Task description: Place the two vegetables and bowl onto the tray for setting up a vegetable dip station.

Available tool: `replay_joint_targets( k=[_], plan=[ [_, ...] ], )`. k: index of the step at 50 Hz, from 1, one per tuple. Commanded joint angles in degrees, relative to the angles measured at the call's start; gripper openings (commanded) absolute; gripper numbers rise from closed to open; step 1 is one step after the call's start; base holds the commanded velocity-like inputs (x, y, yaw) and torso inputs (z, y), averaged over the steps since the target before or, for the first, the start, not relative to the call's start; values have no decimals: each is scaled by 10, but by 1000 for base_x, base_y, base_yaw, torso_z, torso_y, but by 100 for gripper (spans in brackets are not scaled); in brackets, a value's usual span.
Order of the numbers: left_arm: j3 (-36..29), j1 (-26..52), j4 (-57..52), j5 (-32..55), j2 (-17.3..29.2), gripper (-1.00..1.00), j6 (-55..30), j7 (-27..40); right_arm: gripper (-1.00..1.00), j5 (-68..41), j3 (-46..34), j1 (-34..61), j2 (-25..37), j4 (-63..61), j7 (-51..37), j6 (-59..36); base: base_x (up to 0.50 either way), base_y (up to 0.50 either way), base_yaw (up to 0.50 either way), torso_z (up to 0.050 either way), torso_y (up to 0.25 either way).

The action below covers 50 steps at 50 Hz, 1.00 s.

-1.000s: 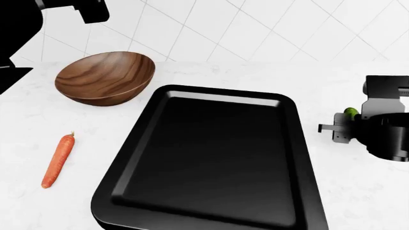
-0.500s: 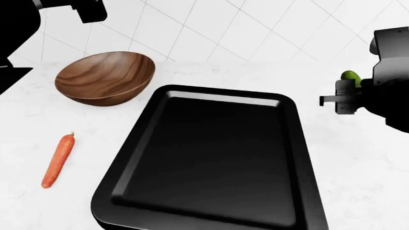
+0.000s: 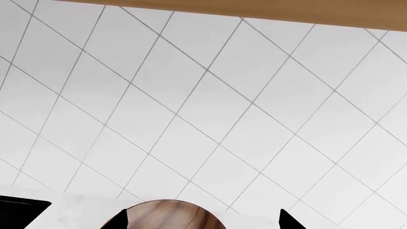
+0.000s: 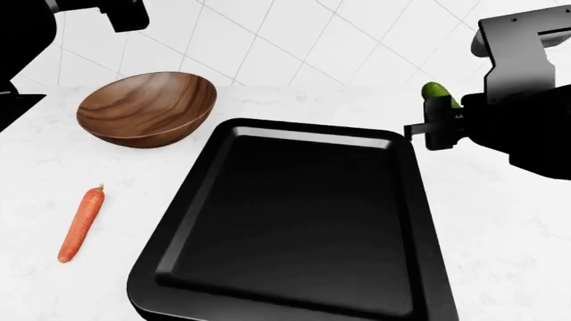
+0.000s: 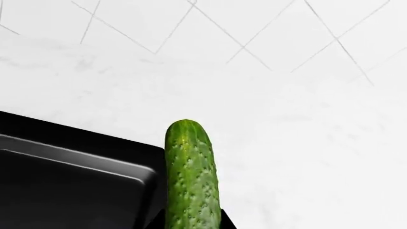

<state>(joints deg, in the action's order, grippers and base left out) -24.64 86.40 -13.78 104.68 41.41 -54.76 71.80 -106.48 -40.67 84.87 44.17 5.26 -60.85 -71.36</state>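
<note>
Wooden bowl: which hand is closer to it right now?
Left. The left hand hangs above the wooden bowl at the counter's far left. The right hand is across the tray, off its far right corner, gripping the cucumber.

White marble counter (image 4: 499, 227) with faint grey veins, backed by a wall (image 4: 357, 40) of glossy white tiles laid diagonally. Wooden strip (image 3: 254, 9) above the tiles. Soft, even light.
</note>
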Motion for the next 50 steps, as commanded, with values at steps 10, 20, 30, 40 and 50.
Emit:
replay_joint_targets(
  k=[10,20,30,40,50],
  plan=[
    [-3,-1,1,-2,2,100,3,-3,-100,11,-7,-9,-32,-1,19,13,0,0,0,0,0],
    [-5,-1,-1,-1,2,100,4,-3,-100,12,-6,-16,-49,9,31,30,0,0,0,0,0],
    [-7,0,0,-1,2,100,5,-2,-100,23,-14,-12,-71,22,49,32,0,0,0,0,0],
    [-9,-1,-2,-1,3,100,6,-1,-100,3,-15,-27,-73,9,39,38,0,0,0,0,0],
    [-10,-2,-1,-2,5,100,8,-5,-100,14,-24,-23,-95,22,55,40,0,0,0,0,0]
  ],
)
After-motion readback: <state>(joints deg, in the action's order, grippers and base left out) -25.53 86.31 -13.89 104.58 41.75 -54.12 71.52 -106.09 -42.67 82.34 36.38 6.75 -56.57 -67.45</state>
